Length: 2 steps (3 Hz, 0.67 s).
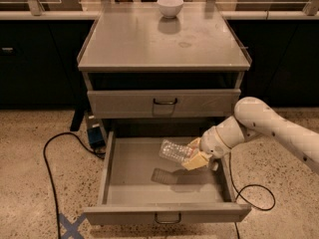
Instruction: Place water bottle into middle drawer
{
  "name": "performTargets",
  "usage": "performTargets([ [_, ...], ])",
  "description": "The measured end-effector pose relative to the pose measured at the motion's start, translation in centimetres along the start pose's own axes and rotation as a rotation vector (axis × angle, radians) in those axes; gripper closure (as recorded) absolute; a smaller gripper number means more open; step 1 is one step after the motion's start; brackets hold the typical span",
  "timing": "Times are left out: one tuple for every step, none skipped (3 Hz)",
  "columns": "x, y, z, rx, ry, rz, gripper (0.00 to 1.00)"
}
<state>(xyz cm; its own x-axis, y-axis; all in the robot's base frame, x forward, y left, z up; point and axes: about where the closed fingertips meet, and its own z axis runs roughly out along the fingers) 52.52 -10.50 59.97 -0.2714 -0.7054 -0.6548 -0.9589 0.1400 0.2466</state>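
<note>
Camera view: jaws clamped on one end of the water bottle [173, 151], held tilted above the open middle drawer [132, 185].

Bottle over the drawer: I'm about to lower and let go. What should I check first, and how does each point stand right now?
1. Drawer pulled out: ok.
2. Pincer gripping the bottle: ok, it holds the bottle's right end, and the bottle lies tilted.
3. Bottle inside the drawer's walls: ok, its shadow falls on the drawer floor.
4. Bottle down on the floor: not ok, it hangs above, apart from its shadow.
5. Arm clear of the drawer's right side: cannot tell.
6. Upper drawer shut and out of the way: ok.
</note>
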Motion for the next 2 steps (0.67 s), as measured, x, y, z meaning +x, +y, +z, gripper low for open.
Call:
performTargets([
  [0.0, 0.0, 0.0, 0.0, 0.0, 0.0, 1.0],
  [0.53, -0.38, 0.85, -0.007, -0.015, -0.002, 1.0],
])
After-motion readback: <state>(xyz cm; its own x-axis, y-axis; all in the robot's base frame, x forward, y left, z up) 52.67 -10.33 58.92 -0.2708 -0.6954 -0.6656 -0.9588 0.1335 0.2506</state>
